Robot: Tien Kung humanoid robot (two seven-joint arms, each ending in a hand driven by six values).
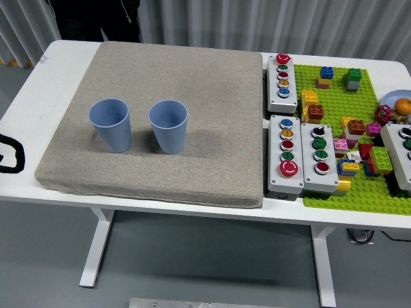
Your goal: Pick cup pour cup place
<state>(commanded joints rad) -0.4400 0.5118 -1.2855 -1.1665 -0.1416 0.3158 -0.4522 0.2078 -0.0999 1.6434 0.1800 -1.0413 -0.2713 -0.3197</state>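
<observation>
Two light blue ribbed cups stand upright on a grey fabric mat. The left cup and the right cup are a small gap apart, left of the mat's middle. Only a curved black part of my left hand shows at the picture's left edge, over the white table, well left of the cups. Nothing is in it. My right hand is out of view.
Right of the mat stand grey button boxes, one further back. A green brick baseplate with several loose bricks fills the right side. A person in dark clothes stands at the far left edge.
</observation>
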